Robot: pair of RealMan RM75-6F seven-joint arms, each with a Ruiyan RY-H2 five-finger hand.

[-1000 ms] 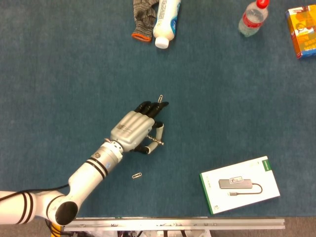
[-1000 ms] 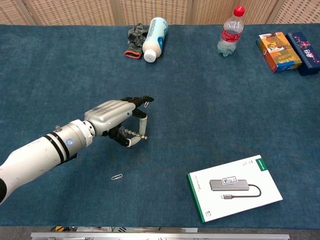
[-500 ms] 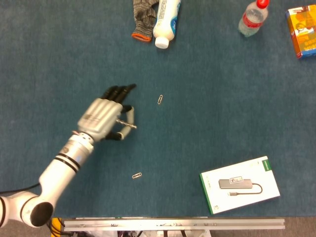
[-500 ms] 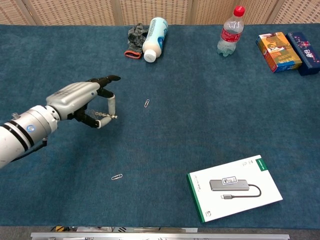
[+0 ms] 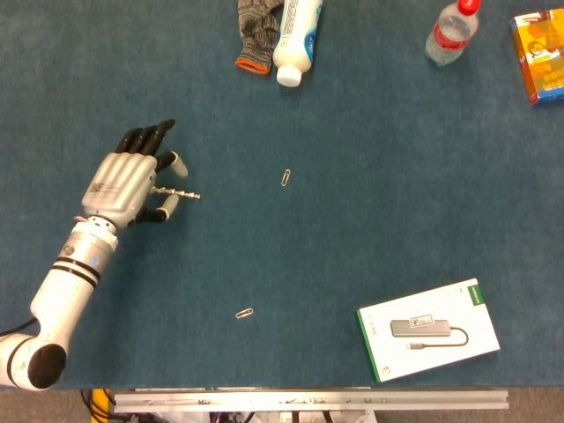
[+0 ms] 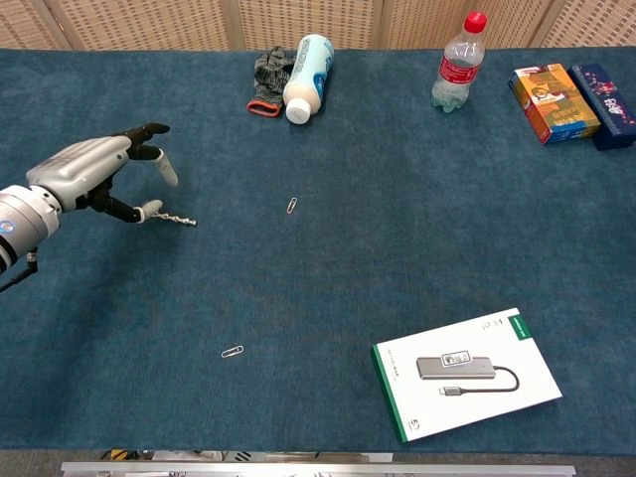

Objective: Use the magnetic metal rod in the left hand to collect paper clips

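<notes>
The silver-and-black left hand [image 5: 128, 183] hangs over the blue felt-covered bench [image 5: 370, 238] near its left edge, open, with a thin, twisted-looking magnetic metal rod [image 5: 179, 194] let go by the tip of the thumb. The rod sticks out sideways toward the middle of the bench; whether anything clings to it cannot be made out. The remaining fingertips [image 6: 151, 129] are black and point toward the far edge.

Two small silver paper clips lie loose on the felt, both well apart from the rod. One paper clip [image 5: 286, 177] sits near the middle of the bench, to the right of the rod's tip. The other paper clip [image 5: 244, 313] lies closer to the near edge.

At the far edge, a grey knitted glove with an orange cuff [image 5: 256, 32] lies touching a white plastic bottle with a blue label [image 5: 295, 39], which is on its side. Further right along the far edge is a clear plastic water bottle with a red cap [image 5: 452, 32]. In the far right corner sits an orange-and-yellow cardboard box [image 5: 540, 58], with a dark blue box [image 6: 604, 91] just beside it. Near the near right corner lies a flat white package with a green edge, showing a grey cable adapter [image 5: 428, 330].

The right hand is not visible in either view.
</notes>
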